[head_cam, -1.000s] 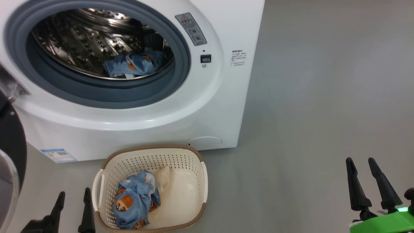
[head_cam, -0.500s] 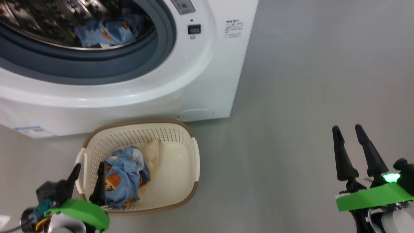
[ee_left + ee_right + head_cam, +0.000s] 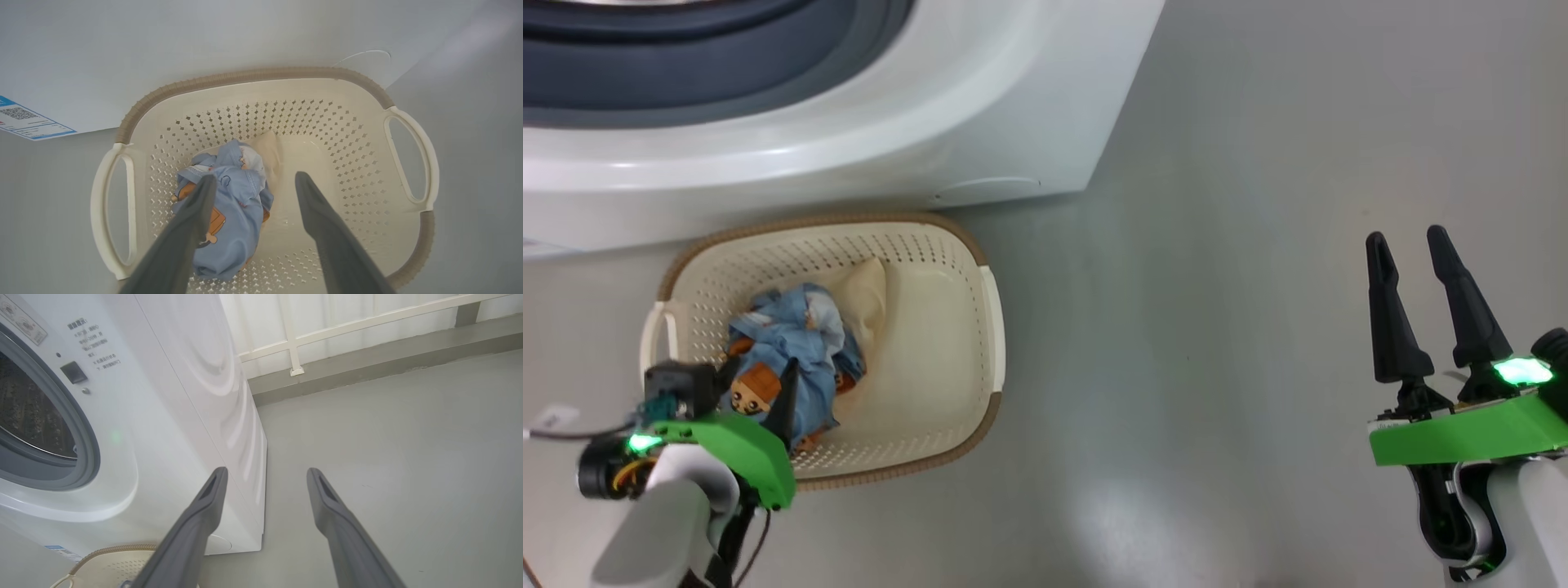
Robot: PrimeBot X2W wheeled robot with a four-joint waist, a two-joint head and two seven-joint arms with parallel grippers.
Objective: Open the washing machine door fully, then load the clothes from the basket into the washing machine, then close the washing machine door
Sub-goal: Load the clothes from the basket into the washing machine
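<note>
Open and empty, the left end effector (image 3: pixel 255 176) hovered with the bear-print cloth (image 3: pixel 237 220) just beneath it in the basket (image 3: pixel 253 74), apparently to grab it; the right end effector (image 3: pixel 1406 234) stood aside, likewise open and empty.

The basket (image 3: pixel 947 269) is cream, with perforated walls and a brown woven-look rim. Inside it lie light blue clothes (image 3: pixel 784 343) printed with orange-brown bears, beside a plain cream cloth (image 3: pixel 870 286). Behind the basket, the washing machine (image 3: pixel 980 122) is white with a dark grey seal (image 3: pixel 686 73). The floor (image 3: pixel 1217 327) around the basket is plain grey.
</note>
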